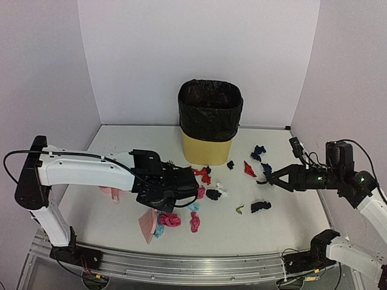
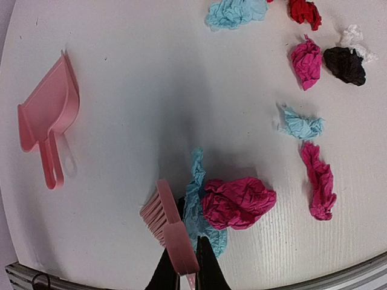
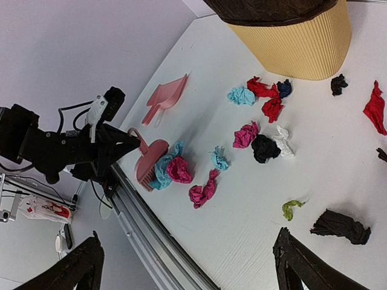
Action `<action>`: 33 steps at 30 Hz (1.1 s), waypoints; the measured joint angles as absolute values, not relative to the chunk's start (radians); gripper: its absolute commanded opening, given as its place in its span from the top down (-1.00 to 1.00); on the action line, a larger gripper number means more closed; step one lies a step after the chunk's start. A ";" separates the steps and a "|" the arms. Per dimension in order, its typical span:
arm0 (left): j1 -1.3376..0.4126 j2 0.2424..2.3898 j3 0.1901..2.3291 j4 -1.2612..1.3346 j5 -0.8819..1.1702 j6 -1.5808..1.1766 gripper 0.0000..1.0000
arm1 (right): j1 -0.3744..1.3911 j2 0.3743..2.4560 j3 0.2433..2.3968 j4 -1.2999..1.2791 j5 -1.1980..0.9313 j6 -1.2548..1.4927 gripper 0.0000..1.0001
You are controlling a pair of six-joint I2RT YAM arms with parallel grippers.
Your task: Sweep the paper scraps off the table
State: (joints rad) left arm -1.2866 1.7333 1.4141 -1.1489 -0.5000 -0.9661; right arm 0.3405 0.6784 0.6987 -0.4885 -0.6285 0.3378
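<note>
White matte tabletop (image 1: pixel 284 223) lies under both arms and carries everything. Beyond the jaws, toward its far side, stands a ribbed yellow bin (image 1: pixel 208 130) with a black liner. A pink plastic dustpan (image 2: pixel 51 118) lies off to one side of the left gripper (image 2: pixel 187 257), well apart from it. That gripper is clenched on the handle of a pink plastic brush (image 2: pixel 166 220), whose head reaches ahead of the jaws. The right gripper (image 3: pixel 186 244) hangs released, jaws spread wide, grasping nothing.

Crumpled paper scraps (image 2: pixel 237 202) in magenta, light blue, red, black, navy and white are scattered ahead of both grippers. A magenta wad and a blue twist lie against the brush head, just in front of the left jaws. They look nearly weightless, soft and springy, and likely to roll or skip. I judge herding them with the brush surer than pinching, and the brush handle is the place to hold.

From above, the left arm mostly hides the dustpan, while the left wrist view shows it whole. Only the overhead view shows the navy pieces close by the right jaws.
</note>
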 measured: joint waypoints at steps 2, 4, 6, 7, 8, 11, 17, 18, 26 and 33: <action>-1.307 1.781 1.465 -1.162 -0.529 -1.005 1.00 | 0.340 0.678 0.699 -0.488 -0.628 0.338 -0.89; -1.312 1.803 1.496 -1.161 -0.551 -1.034 1.00 | 0.340 0.677 0.699 -0.488 -0.628 0.338 -0.89; -1.313 1.814 1.517 -1.146 -0.574 -1.056 1.00 | 0.340 0.674 0.699 -0.488 -0.628 0.338 -0.90; -1.313 1.817 1.525 -1.135 -0.585 -1.064 1.00 | 0.340 0.671 0.699 -0.488 -0.628 0.338 -0.90; -1.313 1.822 1.533 -1.123 -0.595 -1.069 1.00 | 0.340 0.667 0.699 -0.488 -0.628 0.338 -0.90; -1.312 1.846 1.569 -1.073 -0.623 -1.067 1.00 | 0.340 0.657 0.699 -0.488 -0.628 0.338 -0.90; -1.312 1.889 1.618 -0.917 -0.640 -1.002 1.00 | 0.340 0.652 0.699 -0.488 -0.626 0.338 -0.90; -1.312 1.897 1.627 -0.894 -0.639 -0.988 1.00 | 0.340 0.652 0.699 -0.488 -0.625 0.338 -0.90; -1.312 1.964 1.735 -0.884 -0.650 -0.959 1.00 | 0.340 0.652 0.698 -0.489 -0.620 0.338 -0.90; -1.312 1.934 1.726 -0.978 -0.685 -0.927 1.00 | 0.340 0.662 0.697 -0.490 -0.614 0.337 -0.90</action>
State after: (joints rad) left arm -1.3125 1.9343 1.7259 -0.9776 -0.6846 -0.9269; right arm 0.3405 0.6624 0.6971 -0.4896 -0.6142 0.3373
